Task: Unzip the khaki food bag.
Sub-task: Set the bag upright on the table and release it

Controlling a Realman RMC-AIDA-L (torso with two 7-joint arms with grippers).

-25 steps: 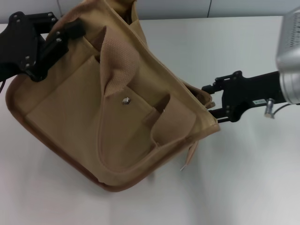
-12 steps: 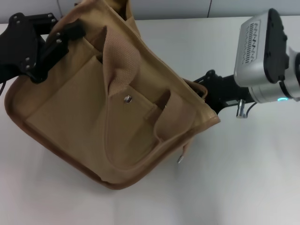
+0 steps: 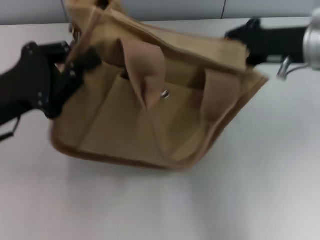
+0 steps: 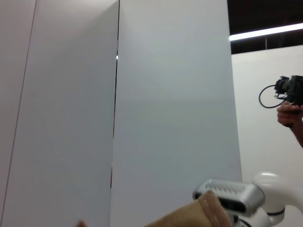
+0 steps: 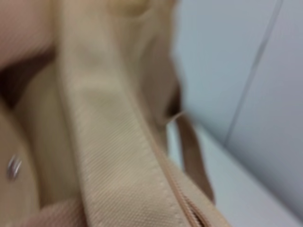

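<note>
The khaki food bag [image 3: 150,125] is tipped up off the white table, front pocket and silver snap [image 3: 164,93] facing me, one webbing handle [image 3: 145,70] flopped over the front. My left gripper [image 3: 82,62] is shut on the bag's upper left edge. My right gripper [image 3: 240,36] is at the bag's upper right corner, against its top edge. The right wrist view shows the bag's top band [image 5: 104,142] up close, with a bit of zipper [image 5: 189,213]; the pull is not visible. A corner of the bag [image 4: 199,215] shows in the left wrist view.
The white table [image 3: 250,190] spreads in front of and to the right of the bag. A grey wall panel [image 3: 175,9] runs behind it. In the left wrist view my right arm's silver housing [image 4: 236,196] and a person's hand with a camera [image 4: 291,109] show.
The bag has swung: its right end rose toward the back with my right gripper, and its left end came down and right with my left gripper. Its top edge now runs less steeply down to the right.
</note>
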